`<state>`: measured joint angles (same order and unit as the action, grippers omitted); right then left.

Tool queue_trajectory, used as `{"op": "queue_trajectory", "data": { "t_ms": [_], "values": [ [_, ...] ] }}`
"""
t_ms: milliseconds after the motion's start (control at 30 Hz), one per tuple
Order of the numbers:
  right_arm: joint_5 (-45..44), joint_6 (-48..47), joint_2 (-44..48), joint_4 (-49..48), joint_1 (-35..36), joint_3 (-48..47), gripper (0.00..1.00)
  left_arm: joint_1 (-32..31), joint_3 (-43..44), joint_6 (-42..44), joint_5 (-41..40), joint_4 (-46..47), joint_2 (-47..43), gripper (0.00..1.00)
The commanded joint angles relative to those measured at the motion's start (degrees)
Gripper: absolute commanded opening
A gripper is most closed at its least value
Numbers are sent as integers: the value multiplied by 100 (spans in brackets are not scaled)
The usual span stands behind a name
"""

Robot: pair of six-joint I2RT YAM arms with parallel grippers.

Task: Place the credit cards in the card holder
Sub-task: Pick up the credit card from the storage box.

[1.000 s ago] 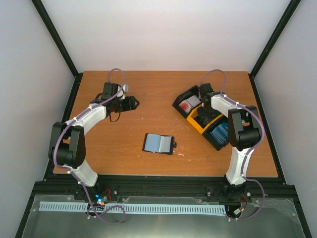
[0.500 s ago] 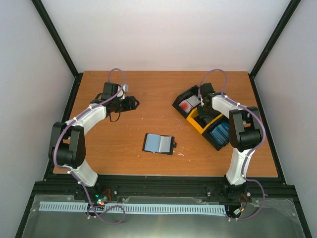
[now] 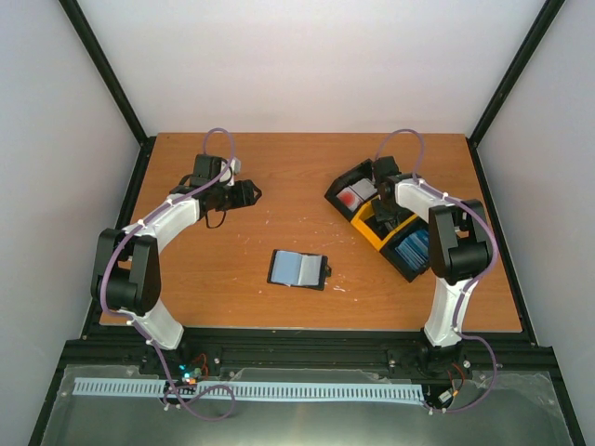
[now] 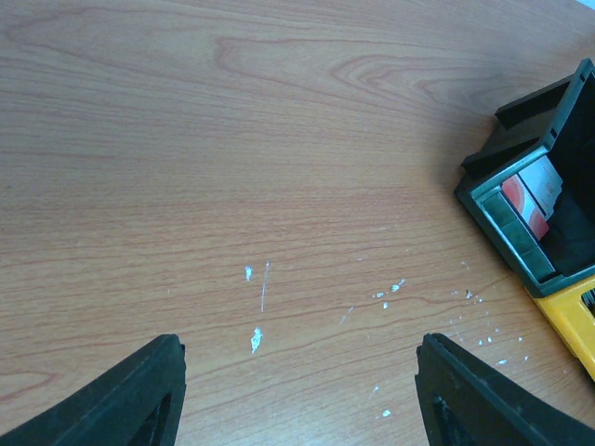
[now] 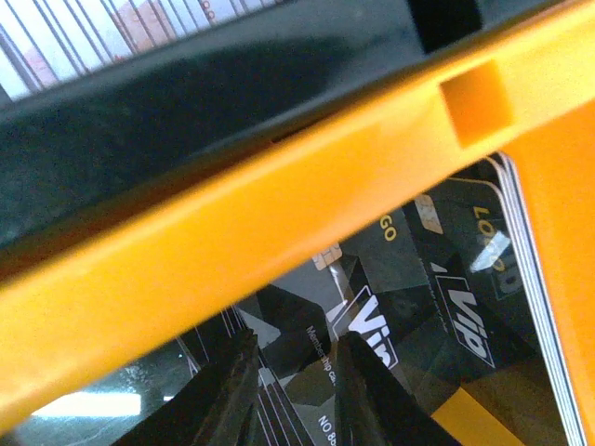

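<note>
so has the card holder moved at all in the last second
No. The card holder sits at the same spot on the table, just as far from the tray row as before.

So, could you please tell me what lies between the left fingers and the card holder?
Only bare table lies between the left fingers and the card holder, as the top view shows.
</note>
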<state>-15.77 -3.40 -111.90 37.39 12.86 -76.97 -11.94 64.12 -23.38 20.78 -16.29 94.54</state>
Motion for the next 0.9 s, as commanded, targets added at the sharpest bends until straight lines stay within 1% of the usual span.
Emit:
{"op": "queue_trajectory", "data": {
  "t_ms": [0, 667, 867],
  "values": [
    [-510, 34, 170, -69, 6, 34, 23, 3, 22, 131, -31, 129, -136, 69],
    [-716, -81, 341, 218, -25, -189, 19, 5, 4, 140, -38, 133, -154, 69],
    [-671, -100, 364, 287, -136, -226, 18, -1, 4, 140, -34, 134, -147, 69]
  ]
}}
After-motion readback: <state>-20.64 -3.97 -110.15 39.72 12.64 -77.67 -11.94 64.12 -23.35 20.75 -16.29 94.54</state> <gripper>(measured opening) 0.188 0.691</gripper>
